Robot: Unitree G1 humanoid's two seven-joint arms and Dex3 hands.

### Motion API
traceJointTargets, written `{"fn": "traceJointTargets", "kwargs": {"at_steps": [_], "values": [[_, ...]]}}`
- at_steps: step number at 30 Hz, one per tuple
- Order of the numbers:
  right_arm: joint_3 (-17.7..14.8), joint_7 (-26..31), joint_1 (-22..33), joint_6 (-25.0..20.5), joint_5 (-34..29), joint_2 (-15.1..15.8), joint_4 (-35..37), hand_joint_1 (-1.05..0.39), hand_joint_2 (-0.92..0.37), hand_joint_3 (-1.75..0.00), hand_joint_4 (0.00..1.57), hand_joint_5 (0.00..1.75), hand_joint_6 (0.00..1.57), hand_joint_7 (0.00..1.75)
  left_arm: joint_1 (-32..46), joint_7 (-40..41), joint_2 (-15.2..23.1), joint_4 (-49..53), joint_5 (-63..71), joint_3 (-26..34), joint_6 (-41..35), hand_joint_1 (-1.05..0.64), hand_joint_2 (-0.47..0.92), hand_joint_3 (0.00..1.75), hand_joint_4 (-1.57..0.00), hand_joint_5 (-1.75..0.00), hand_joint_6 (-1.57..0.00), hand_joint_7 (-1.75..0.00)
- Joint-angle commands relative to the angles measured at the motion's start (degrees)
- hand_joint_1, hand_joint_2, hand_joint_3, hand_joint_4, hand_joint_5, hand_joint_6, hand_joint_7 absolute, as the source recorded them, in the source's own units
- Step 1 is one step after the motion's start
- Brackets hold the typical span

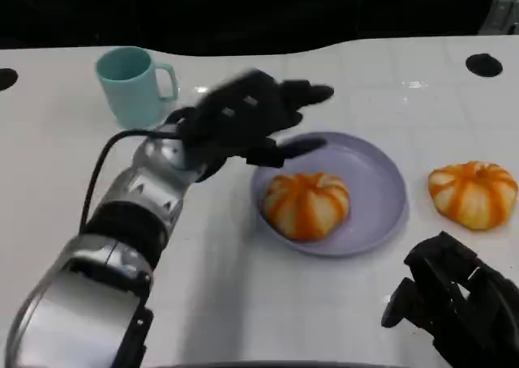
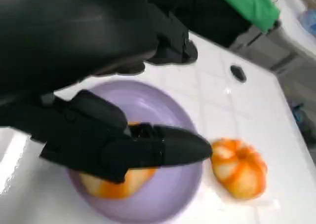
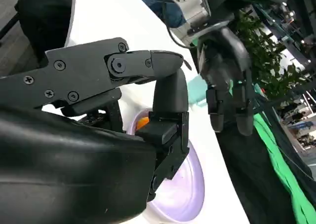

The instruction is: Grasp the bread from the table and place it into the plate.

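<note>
My right hand (image 1: 454,303) sits nearest me, below the plate (image 1: 381,181) toward its right side, held still above the table with its fingers curled in and nothing in them. One bread (image 1: 307,203) lies inside the plate on its left half, and a second bread (image 1: 473,193) lies on the table (image 1: 243,295) just right of the plate, clear of its rim. My left hand (image 1: 247,113) hovers over the plate's upper left edge, fingers spread and empty, with a cup (image 1: 132,85) farther left of the plate.
</note>
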State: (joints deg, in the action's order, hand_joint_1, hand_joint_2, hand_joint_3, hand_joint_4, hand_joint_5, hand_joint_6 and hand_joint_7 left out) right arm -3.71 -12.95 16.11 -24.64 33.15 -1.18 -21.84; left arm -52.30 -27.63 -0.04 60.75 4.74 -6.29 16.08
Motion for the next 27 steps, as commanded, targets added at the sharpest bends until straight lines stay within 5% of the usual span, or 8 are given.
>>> {"fn": "traceJointTargets", "kwargs": {"at_steps": [1,6,11,14,16,20,27], "values": [[-0.27,0.90,0.02,-0.16,0.21,0.30,-1.07,-0.51,-0.92,-0.24,0.60,1.75,0.48,1.54,9.16,-6.62,-0.07,-12.08,-13.12,7.99,-8.08,-0.63,0.92,0.43,-0.36,-0.85,-0.57,-0.15],[-0.51,0.51,-0.35,-0.12,0.62,0.38,-0.63,-0.51,-0.92,-0.24,0.60,1.75,0.48,1.55,19.15,-5.93,-1.11,-28.92,-22.79,11.90,-20.08,-0.62,0.92,0.39,-0.54,-1.16,-0.71,-0.34],[-0.54,0.80,-0.42,-0.48,0.65,0.44,-0.78,-0.51,-0.92,-0.24,0.60,1.75,0.48,1.55,27.48,-4.23,-0.63,-41.50,-27.32,12.72,-28.27,-0.58,0.92,0.45,-0.59,-1.43,-0.60,-0.96],[-0.52,0.63,-0.44,-0.41,0.68,0.44,-0.77,-0.51,-0.92,-0.24,0.61,1.75,0.49,1.54,31.30,-3.11,-0.84,-46.84,-29.28,13.01,-32.02,-0.57,0.92,0.46,-0.60,-1.48,-0.59,-1.07],[-0.43,0.40,-0.41,-0.26,0.64,0.51,-0.78,-0.51,-0.92,-0.25,0.61,1.75,0.49,1.55,35.89,-0.74,-1.54,-52.88,-31.60,13.43,-36.30,-0.60,0.92,0.45,-0.61,-1.67,-0.59,-1.33],[-0.41,0.36,-0.41,-0.23,0.63,0.55,-0.79,-0.51,-0.92,-0.26,0.61,1.75,0.49,1.56,37.89,1.31,-1.55,-56.67,-33.00,13.26,-39.40,-0.61,0.92,0.44,-0.62,-1.73,-0.58,-1.42],[-0.24,1.53,-0.17,-0.99,0.34,0.52,-1.84,-0.50,-0.92,-0.29,0.59,1.75,0.45,1.57,52.67,9.69,-6.32,-71.98,-39.95,13.47,-47.00,-0.59,0.92,0.50,-0.73,-1.75,-0.53,-1.65]]}}
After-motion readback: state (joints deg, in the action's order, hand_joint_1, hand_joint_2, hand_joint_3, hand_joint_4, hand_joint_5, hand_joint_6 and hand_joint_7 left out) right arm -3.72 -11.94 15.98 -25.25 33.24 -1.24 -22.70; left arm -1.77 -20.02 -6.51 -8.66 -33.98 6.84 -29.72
